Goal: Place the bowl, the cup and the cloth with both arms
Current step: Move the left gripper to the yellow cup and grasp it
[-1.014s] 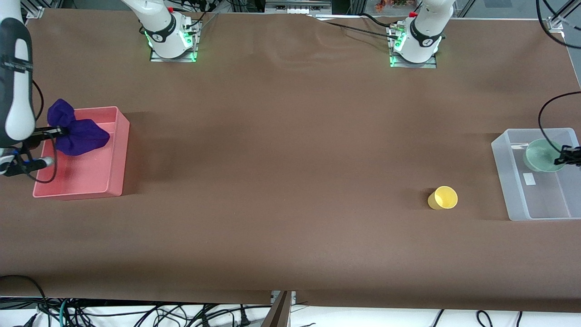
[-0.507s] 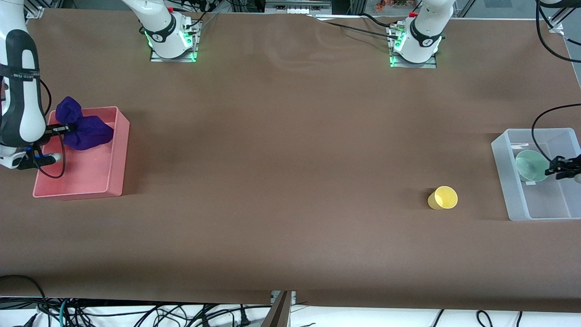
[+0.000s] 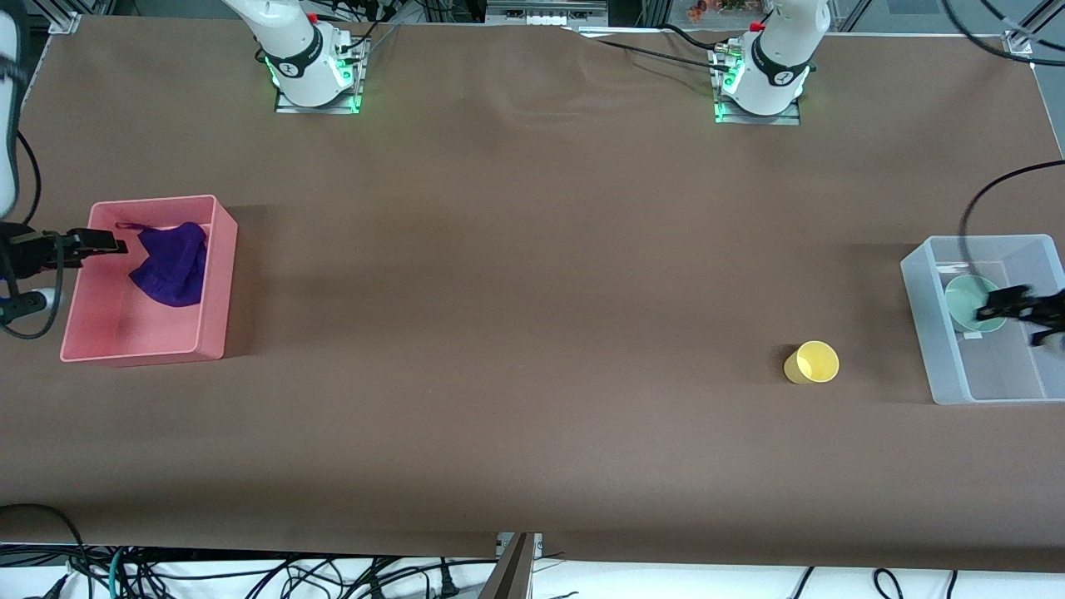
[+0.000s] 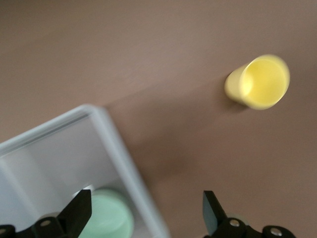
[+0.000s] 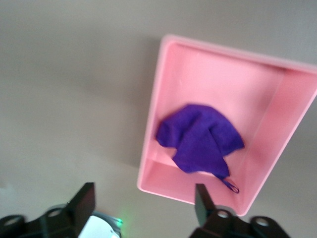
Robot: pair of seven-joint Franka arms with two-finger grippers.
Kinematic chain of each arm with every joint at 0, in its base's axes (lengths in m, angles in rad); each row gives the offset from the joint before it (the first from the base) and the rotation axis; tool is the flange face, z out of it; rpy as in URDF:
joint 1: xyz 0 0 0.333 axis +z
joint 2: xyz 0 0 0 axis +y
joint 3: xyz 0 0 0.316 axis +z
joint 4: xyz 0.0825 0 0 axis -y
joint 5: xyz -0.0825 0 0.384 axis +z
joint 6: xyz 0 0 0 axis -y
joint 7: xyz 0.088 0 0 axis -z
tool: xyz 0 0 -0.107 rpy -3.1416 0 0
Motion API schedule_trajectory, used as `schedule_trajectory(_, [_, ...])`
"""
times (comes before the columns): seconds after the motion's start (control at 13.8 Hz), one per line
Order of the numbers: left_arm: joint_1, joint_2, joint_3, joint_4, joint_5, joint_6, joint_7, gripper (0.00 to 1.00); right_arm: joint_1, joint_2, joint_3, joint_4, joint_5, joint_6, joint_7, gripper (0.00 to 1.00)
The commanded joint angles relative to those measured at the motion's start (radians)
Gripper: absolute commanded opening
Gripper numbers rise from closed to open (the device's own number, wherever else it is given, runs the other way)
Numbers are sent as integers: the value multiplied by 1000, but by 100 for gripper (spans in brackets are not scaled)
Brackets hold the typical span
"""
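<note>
Brown covering over the whole surface (image 3: 532,291); two white arm bases with green lights along its edge farthest from the front camera.

Pink bin (image 3: 218,283) at the right arm's end of the surface; the cloth (image 3: 170,262) lies loose inside it, deep purple, crumpled, in the part of the bin farther from the front camera; a thin loop shows at one corner; the right wrist view shows the cloth (image 5: 200,139) resting on the bin floor, touching nothing but the bin.

Right gripper (image 3: 91,243) is at the bin's outer rim, at the edge of the front view; fingers spread wide, holding nothing; apart from the cloth.

Clear plastic bin (image 3: 932,333) at the left arm's end of the surface; the bowl (image 3: 965,301) sits inside it, pale mint green, near the wall that faces the middle of the surface; the left wrist view shows the bowl (image 4: 106,218) just inside that wall, partly cut off by the frame edge.

Left gripper (image 3: 1019,314) hangs over the clear bin, just beside the bowl; fingers spread wide in the left wrist view, nothing between them; the dark fingers overlap the bowl's rim in the front view, contact cannot be told.

The cup (image 3: 812,363) stands on the bare surface, bright yellow, mouth up; near the clear bin, outside it, toward the middle of the surface; well apart from both grippers; seen also in the left wrist view (image 4: 258,82).
</note>
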Motion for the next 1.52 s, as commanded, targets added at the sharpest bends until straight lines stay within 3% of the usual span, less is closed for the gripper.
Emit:
schedule_trajectory(0.0, [-103, 86, 20, 24, -23, 23, -209, 95, -11, -31, 102, 71, 13, -37, 84, 100])
schedule_trajectory(0.29, [-142, 185, 20, 8, -73, 140, -302, 93, -2, -82, 227, 73, -3, -66, 430, 100])
schedule_trajectory(0.58, [-144, 220, 20, -9, -205, 158, -304, 89, -3, -129, 219, 71, -3, 58, 464, 100])
schedule_trajectory(0.65, [-144, 231, 20, -12, -211, 160, -304, 83, -5, -146, 219, 62, -3, 110, 467, 100])
schedule_trajectory(0.72, [-144, 240, 20, -12, -211, 160, -302, 57, -5, -161, 218, 44, -4, 125, 466, 100])
schedule_trajectory(0.8, [-144, 240, 20, -12, -207, 160, -296, 21, -5, -175, 216, 22, -9, 136, 470, 100])
schedule_trajectory(0.87, [-144, 240, 20, -11, -199, 160, -293, 2, -5, -175, 210, 16, -39, 152, 443, 100])
schedule_trajectory(1.01, [-144, 240, 20, -12, -196, 158, -285, 0, 0, -183, 216, 13, -124, 117, 434, 100])
schedule_trajectory(1.45, [-142, 199, 19, 3, -194, 119, -290, 0, 0, -162, 218, 42, -122, 70, 438, 100])
